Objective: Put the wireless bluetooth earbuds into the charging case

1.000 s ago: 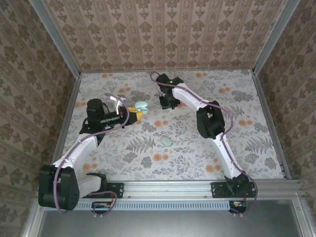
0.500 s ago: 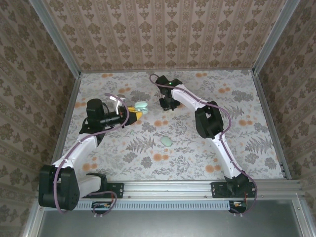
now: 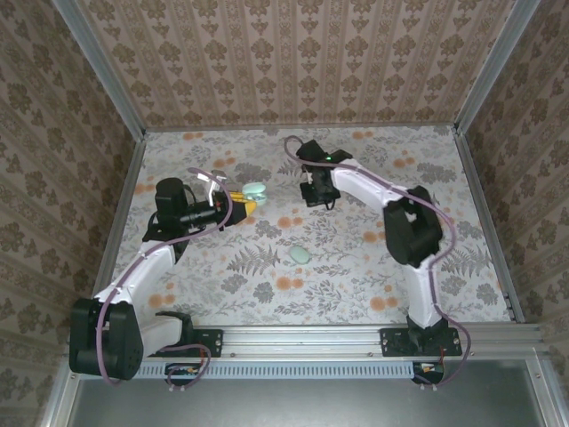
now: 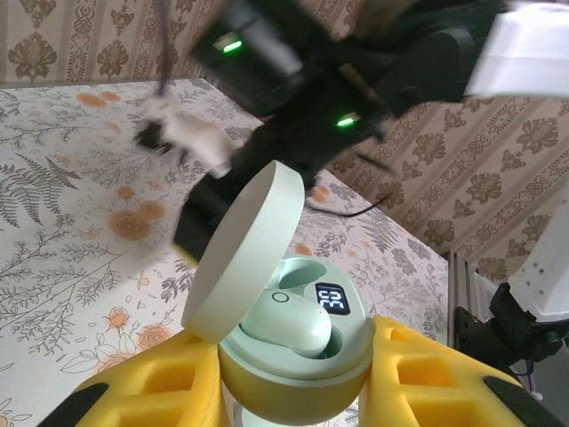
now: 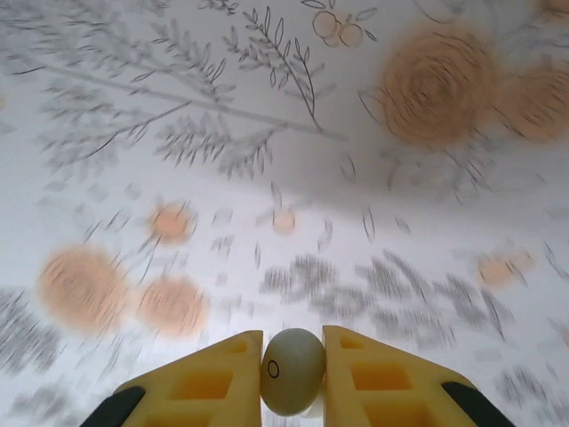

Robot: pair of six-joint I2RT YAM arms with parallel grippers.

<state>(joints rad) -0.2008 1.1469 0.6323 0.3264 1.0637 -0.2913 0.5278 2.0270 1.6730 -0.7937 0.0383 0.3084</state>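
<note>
My left gripper [image 4: 298, 378] is shut on the mint green charging case [image 4: 293, 391], held off the table between its yellow fingers [image 4: 160, 391]. The round lid [image 4: 244, 249] stands open to the left. One earbud [image 4: 286, 325] sits in a socket next to a lit display; the other socket looks empty. From above, the case [image 3: 255, 189] is left of centre at the left gripper [image 3: 242, 201]. My right gripper [image 5: 292, 342] is shut on a second mint earbud [image 5: 292, 374] above the floral table. Seen from above, the right gripper [image 3: 318, 192] hangs to the right of the case.
A small mint green oval thing [image 3: 300, 254] lies on the floral tablecloth [image 3: 267, 285] near the middle. Patterned walls close in the back and both sides. The right arm's blurred black wrist [image 4: 302, 98] looms just behind the open case.
The right gripper has closed on the earbud and shifted to the right, away from the case, its elbow swinging right. The left arm and the case have stayed still.
</note>
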